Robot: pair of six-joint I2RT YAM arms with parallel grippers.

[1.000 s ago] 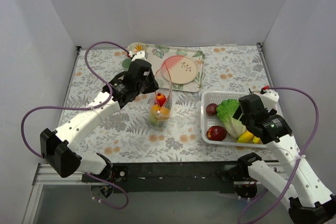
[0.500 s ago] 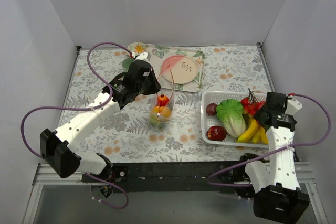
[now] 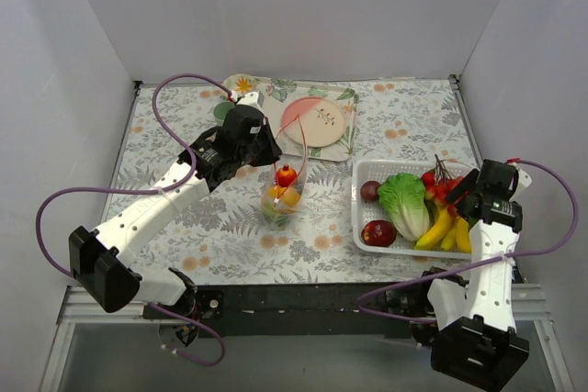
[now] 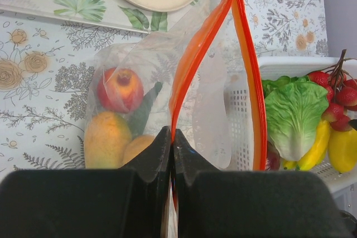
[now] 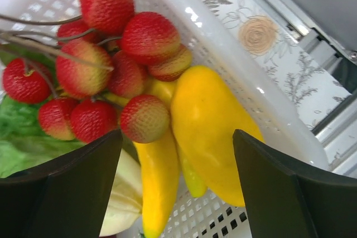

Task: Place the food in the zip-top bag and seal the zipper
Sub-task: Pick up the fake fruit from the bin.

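Observation:
The zip-top bag [image 3: 281, 197] stands on the table's middle, mouth open. In the left wrist view the bag [image 4: 212, 110] holds a red apple [image 4: 119, 89] and orange-yellow fruits [image 4: 107, 139]. My left gripper [image 4: 170, 133] is shut on the near side of the red-orange zipper [image 4: 185, 73]; the far side [image 4: 248, 76] bows away. In the top view the left gripper [image 3: 274, 159] is at the bag's top. My right gripper [image 5: 177, 135] is open and empty above the cherries [image 5: 106, 65] and bananas [image 5: 209, 132]. In the top view the right gripper [image 3: 462, 192] is over the basket's right end.
The white slotted basket [image 3: 366, 170] at the right holds green lettuce [image 3: 404, 204], two dark red apples [image 3: 378, 232], cherries [image 3: 439, 184] and bananas [image 3: 443, 227]. A floral tray [image 3: 266, 91] with a cream plate [image 3: 317, 121] lies behind the bag.
My right arm has swung right, from over the lettuce to the basket's right end, uncovering the cherries and bananas. The left gripper still holds the zipper; the bag shifted slightly.

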